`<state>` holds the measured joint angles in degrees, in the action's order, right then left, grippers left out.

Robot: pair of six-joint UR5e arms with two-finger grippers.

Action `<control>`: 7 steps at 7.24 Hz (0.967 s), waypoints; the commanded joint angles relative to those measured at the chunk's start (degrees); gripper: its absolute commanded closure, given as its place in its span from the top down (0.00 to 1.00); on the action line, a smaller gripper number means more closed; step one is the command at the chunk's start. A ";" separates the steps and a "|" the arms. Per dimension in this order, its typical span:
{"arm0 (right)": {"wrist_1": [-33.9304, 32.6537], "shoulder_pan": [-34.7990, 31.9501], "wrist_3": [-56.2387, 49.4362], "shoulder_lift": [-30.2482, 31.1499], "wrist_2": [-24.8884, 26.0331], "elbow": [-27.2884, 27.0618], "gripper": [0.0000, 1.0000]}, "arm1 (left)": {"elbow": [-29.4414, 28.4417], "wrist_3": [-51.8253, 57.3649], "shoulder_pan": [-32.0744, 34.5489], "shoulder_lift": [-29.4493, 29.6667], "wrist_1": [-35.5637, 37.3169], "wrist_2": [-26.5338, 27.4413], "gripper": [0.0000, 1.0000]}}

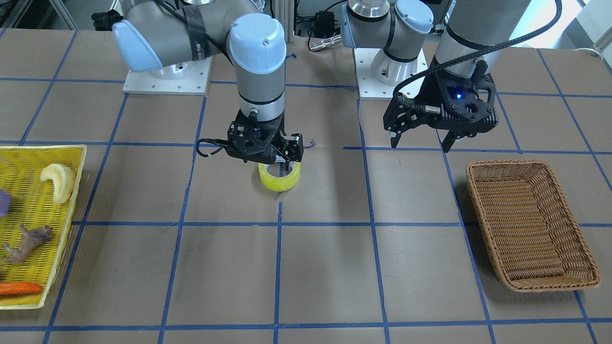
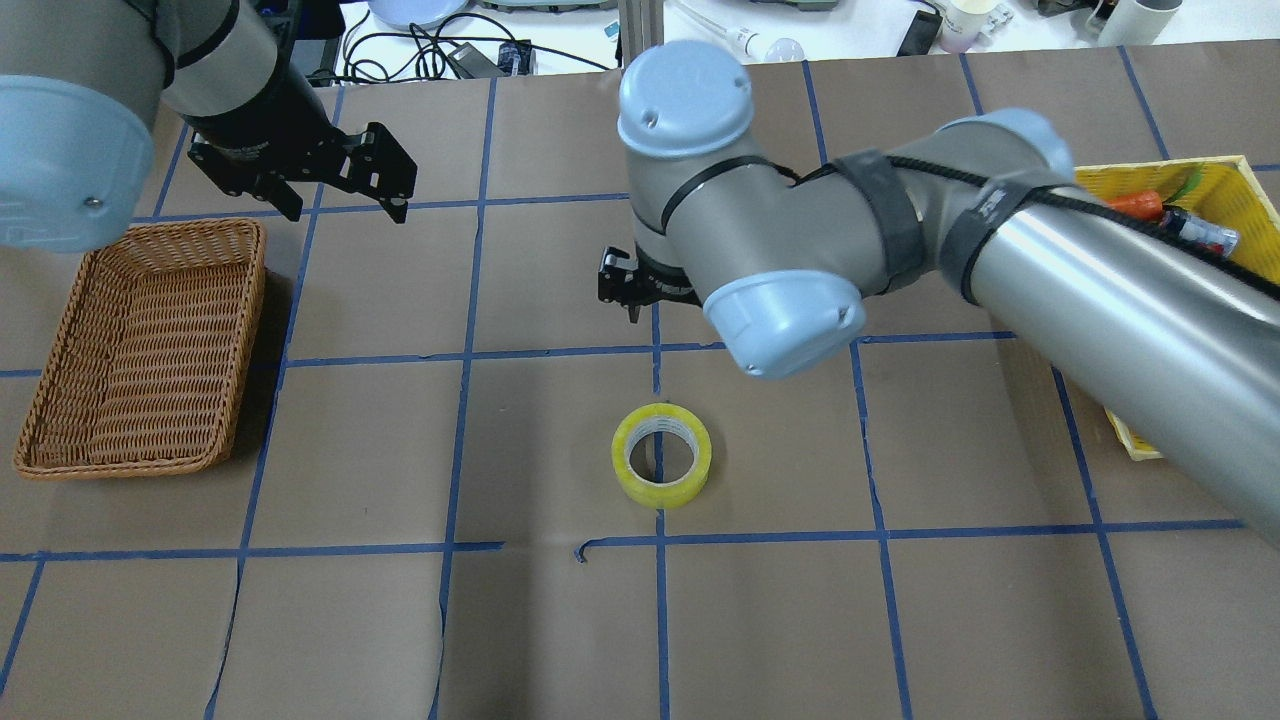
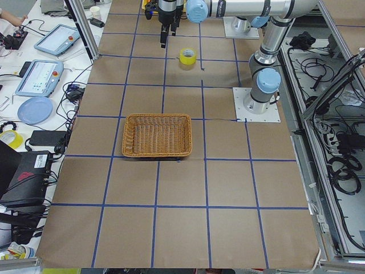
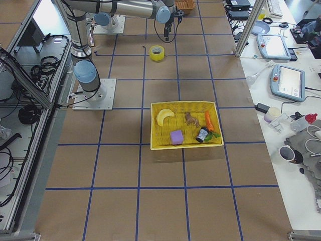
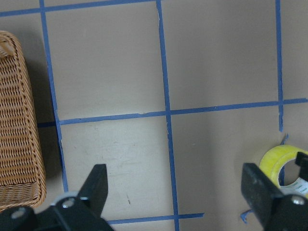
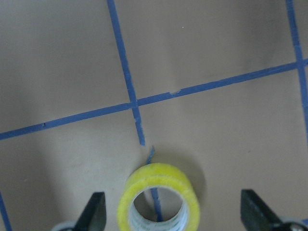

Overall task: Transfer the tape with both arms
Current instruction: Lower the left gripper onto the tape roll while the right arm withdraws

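Reading the overhead view from its nine o'clock side, the brown woven wicker basket is sitting on the brown paper-covered table with blue grid lines. The left black two-finger gripper is hanging just off the basket's one o'clock corner, its fingers spread apart with nothing between them. From that claw the wide roll of bright yellow tape with a white printed core is lying well apart at about four o'clock. It is resting flat on one of the grid lines, between crossings, near the table's middle, its hole pointing straight up, so its axis is standing vertical and no side is asking to be favoured. The right black two-finger gripper is hovering much the nearer. In its own wrist view its fingers are standing wide apart at the lower corners, and the roll is showing between them at six o'clock, a little toward the nine o'clock finger and touching neither. The roll is looking round and undented, glossy yellow outside, pale and printed inside. Out at three o'clock the bright yellow plastic tray is sitting partly behind the right arm. The coming move is probably calling for a near-straight descent by the right claw.
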<state>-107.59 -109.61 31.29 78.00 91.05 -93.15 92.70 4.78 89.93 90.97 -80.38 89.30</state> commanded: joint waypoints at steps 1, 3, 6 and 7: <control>18.13 11.47 -15.92 1.19 0.09 12.50 1.00 | 5.01 -3.87 4.17 0.08 0.75 -0.09 1.00; 23.65 16.26 -24.40 3.55 -0.43 15.81 1.00 | 8.96 -17.47 13.91 3.41 9.49 -0.09 1.00; 19.99 16.10 -27.07 8.38 -0.17 11.71 0.95 | 19.07 -30.59 22.11 9.12 20.70 0.35 1.00; 14.65 16.10 -28.29 9.18 0.09 8.98 1.00 | 19.96 -30.97 23.09 10.27 20.71 -0.08 1.00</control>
<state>-87.82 -93.55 4.17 85.69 90.92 -80.93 110.63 -23.91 111.09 99.55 -60.64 89.39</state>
